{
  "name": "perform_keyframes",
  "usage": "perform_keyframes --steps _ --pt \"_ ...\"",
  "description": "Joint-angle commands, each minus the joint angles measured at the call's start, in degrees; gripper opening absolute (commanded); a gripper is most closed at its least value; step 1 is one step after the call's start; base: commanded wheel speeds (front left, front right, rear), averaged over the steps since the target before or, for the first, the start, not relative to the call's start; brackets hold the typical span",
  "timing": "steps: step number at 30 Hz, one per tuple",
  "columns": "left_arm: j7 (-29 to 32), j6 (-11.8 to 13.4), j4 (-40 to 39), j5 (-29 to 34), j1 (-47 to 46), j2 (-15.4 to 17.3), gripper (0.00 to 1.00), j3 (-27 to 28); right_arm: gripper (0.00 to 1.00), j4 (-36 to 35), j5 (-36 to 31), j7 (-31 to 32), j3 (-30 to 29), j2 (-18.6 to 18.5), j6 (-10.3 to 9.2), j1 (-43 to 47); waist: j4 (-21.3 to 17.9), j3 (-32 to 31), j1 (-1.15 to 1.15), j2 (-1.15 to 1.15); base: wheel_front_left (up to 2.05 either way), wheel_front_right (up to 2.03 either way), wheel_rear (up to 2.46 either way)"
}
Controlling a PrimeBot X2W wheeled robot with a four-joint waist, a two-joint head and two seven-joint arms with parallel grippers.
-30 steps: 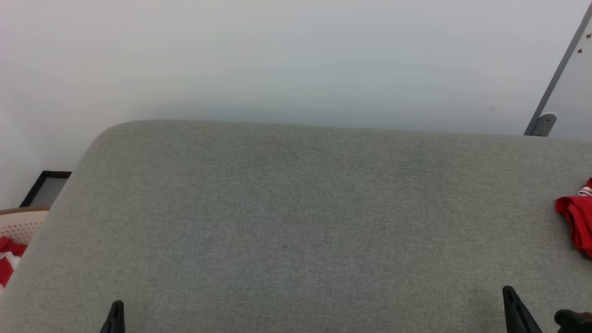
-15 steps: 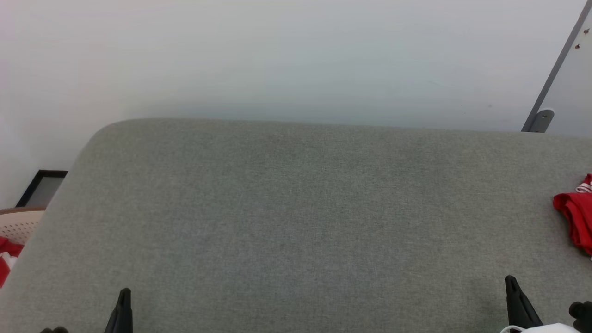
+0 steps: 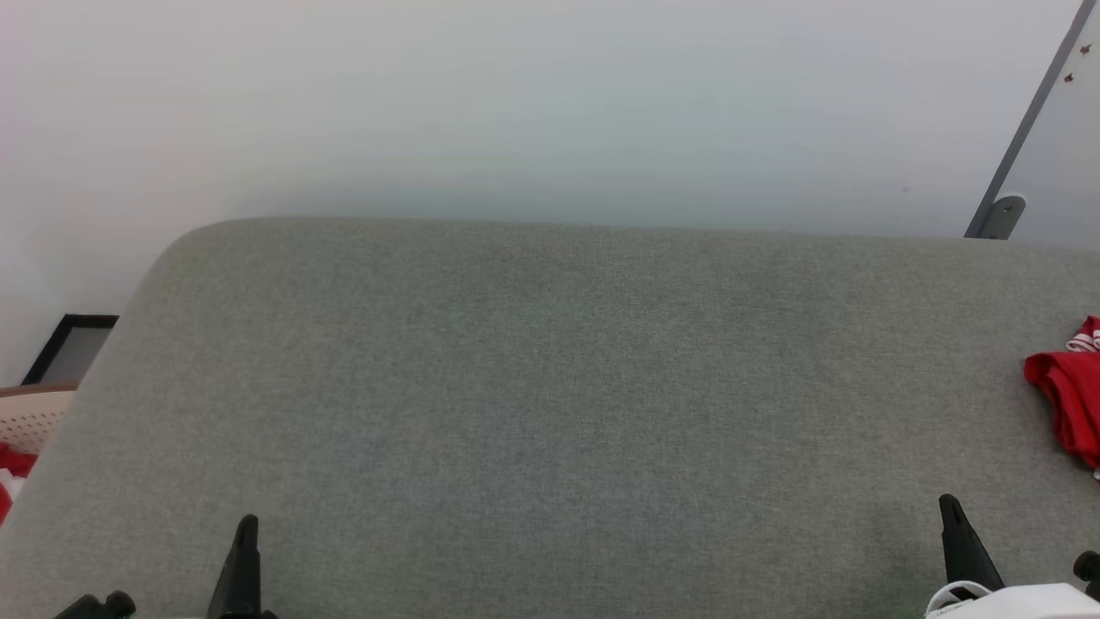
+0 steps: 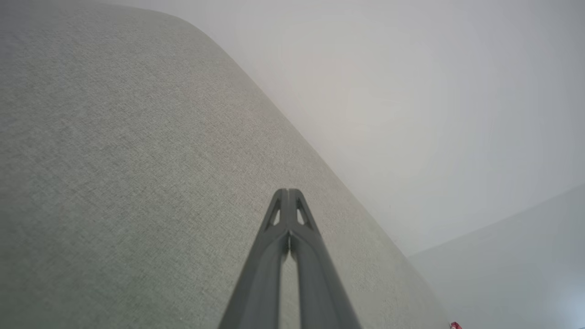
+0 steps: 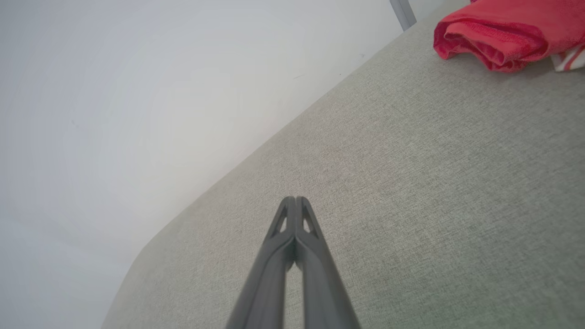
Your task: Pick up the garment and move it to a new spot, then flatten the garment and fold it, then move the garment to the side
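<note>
Looking down through the head camera, I have a broad grey woven-fabric surface (image 3: 550, 387) with a rounded far-left corner in front of me, backed by a plain white wall (image 3: 516, 103). The red jersey garment (image 3: 1064, 404) lies bunched at the far right edge of that surface and is cut off by the frame. A bit of its red-and-white striped trim (image 3: 1084, 342) shows just above the red folds. My left gripper (image 3: 247, 526) pokes up at the lower left as a single dark point, and my right gripper (image 3: 948, 505) does the same at the lower right. The garment is well apart from the left one and nearer the right one, without touching it.

Through the left wrist camera, the left gripper (image 4: 289, 193) has its two long dark fingers pressed together, tips meeting, above bare grey fabric. Through the right wrist camera, the right gripper (image 5: 295, 200) is likewise pinched tip to tip. There the garment (image 5: 498, 34) shows at the upper right as a rolled red heap resting on the fabric. Neither tip touches the surface.

At the left edge of the head view, beyond the surface, sits a cream perforated basket (image 3: 34, 417) with red cloth (image 3: 10, 468) in it, and behind it a black-framed panel (image 3: 73, 348). A grey metal post (image 3: 1001, 213) slants at the upper right.
</note>
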Motion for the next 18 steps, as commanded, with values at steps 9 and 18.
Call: perform_keyframes --steps 9,18 --pt "1.78 -0.13 -0.31 -5.83 -2.51 -0.62 0.00 0.43 0.00 -1.19 7.68 1.82 -0.43 0.23 -0.04 -2.19 -0.29 0.31 0.00 0.00 0.00 0.00 0.00" --pt "3.34 -0.16 -0.10 -10.62 -3.75 -1.53 0.00 0.49 0.00 -1.54 13.95 3.31 -0.62 0.50 -0.05 -2.84 -0.58 0.62 0.00 0.00 0.00 0.00 0.00"
